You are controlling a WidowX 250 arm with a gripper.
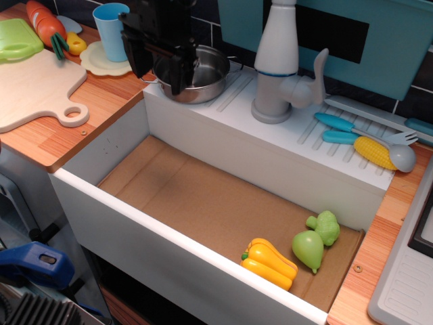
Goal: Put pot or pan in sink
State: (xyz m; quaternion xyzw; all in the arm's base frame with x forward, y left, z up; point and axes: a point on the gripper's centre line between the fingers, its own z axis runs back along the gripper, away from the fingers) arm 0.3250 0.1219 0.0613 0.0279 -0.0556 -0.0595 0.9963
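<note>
The shiny steel pot (208, 70) stands on the grooved white draining surface (230, 108) behind the sink, left of the faucet. My black gripper (160, 73) hangs over the pot's left side, one finger (180, 73) in front of its near rim and the other (138, 62) outside its left rim. The jaws stand apart, not visibly clamped. The left loop handle is partly hidden behind the gripper. The sink (108, 150) is the big white basin in front, with a brown floor.
A yellow pepper (269, 263), a green pear (308, 249) and a small green vegetable (326, 226) lie at the sink's right end. The white faucet (279, 61) stands right of the pot. A light-blue cup (109, 30), a cutting board (34, 88), toy cutlery and a corn cob (373, 152) sit around.
</note>
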